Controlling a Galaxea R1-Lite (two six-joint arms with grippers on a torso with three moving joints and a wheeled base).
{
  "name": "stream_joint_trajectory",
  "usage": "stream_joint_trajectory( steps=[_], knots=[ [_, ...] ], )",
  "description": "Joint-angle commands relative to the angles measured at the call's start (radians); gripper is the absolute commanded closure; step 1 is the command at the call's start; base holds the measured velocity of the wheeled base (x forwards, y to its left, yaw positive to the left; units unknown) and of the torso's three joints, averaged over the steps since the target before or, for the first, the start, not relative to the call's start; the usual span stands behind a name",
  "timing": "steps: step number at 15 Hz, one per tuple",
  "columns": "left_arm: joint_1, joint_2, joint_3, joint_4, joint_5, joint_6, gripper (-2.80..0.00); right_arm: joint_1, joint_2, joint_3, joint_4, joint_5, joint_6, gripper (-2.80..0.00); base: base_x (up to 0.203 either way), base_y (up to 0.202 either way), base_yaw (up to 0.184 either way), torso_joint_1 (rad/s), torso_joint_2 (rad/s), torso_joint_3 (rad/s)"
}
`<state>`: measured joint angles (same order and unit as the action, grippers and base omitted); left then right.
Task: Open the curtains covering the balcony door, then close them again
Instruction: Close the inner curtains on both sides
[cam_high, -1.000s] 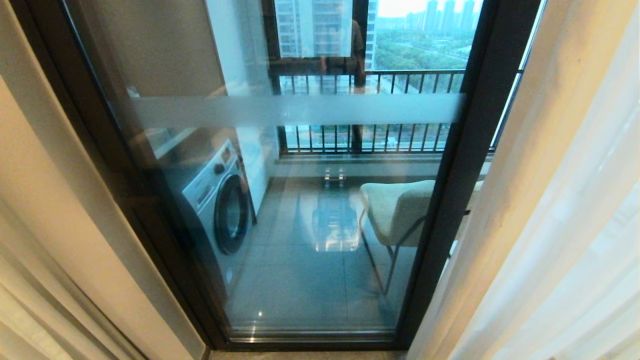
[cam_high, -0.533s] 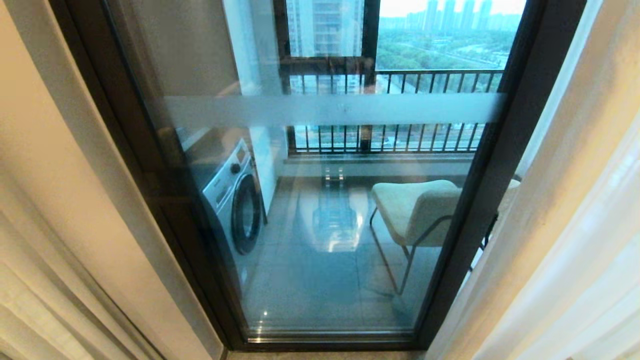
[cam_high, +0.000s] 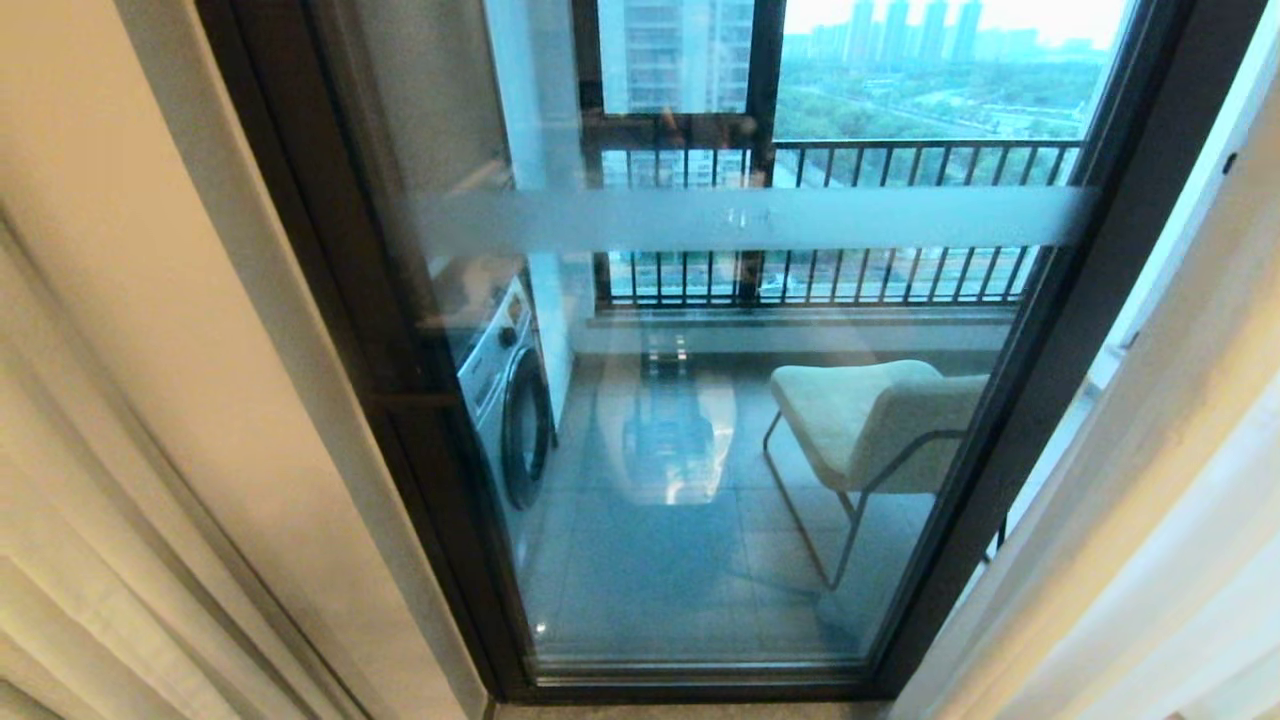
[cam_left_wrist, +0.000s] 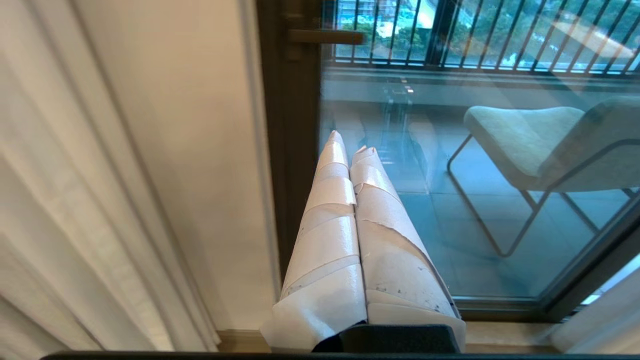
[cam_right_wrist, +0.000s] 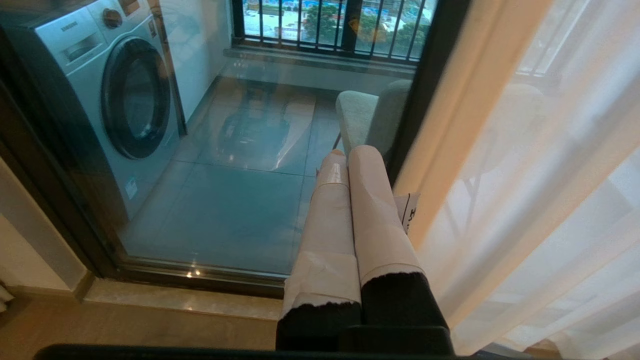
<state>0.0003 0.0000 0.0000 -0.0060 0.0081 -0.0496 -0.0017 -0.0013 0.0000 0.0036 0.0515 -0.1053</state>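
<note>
Cream fabric frames the scene on both sides: the curtains (cam_high: 120, 480) hang bunched in long pleats at the near left, and a paler, partly sheer panel (cam_high: 1180, 520) hangs at the near right. Neither arm shows from the head. In the wrist views the left end effector (cam_left_wrist: 347, 142), wrapped in white tape, has its fingers pressed together and pinches nothing; it points at the dark frame beside the left curtain. The right end effector (cam_right_wrist: 350, 152) is likewise pressed together and empty, just beside the inner edge of the right panel without clearly touching it.

Between the two panels the balcony door (cam_high: 760, 220) stands uncovered, its glass crossed by a frosted band and held in a thick black frame. Through it lie a washing machine (cam_high: 510, 400) on the left, a pale chair (cam_high: 870, 420) on the right, the tiled balcony floor, then a black railing (cam_high: 850, 270) and distant towers.

Compared with a second ago, the whole view has slid rightward across the picture, so more of the left curtain and wall now shows. That reads as the robot turning or driving towards its left, not the door moving. With the glass already bare, the opening half looks done, and the turn probably sets up reaching a curtain to draw it shut.
</note>
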Motion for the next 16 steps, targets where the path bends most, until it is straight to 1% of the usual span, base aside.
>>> stream_joint_trajectory(
  steps=[1,9,16],
  knots=[
    [0.001,0.0,0.0,0.0,0.0,-0.001,0.0,0.0,0.001,0.0,0.001,0.001,-0.002,0.0,0.0,0.194,-0.001,0.007,0.01,0.002],
    [0.0,0.0,0.0,0.0,-0.002,-0.001,0.0,0.0,0.001,0.0,-0.001,0.001,-0.002,0.0,0.0,0.181,0.001,0.003,0.0,0.003],
    [0.0,0.0,0.0,0.0,-0.003,0.004,0.0,0.0,0.001,0.0,-0.001,0.001,-0.002,0.0,0.0,0.009,0.0,0.001,0.0,0.0]
  ],
)
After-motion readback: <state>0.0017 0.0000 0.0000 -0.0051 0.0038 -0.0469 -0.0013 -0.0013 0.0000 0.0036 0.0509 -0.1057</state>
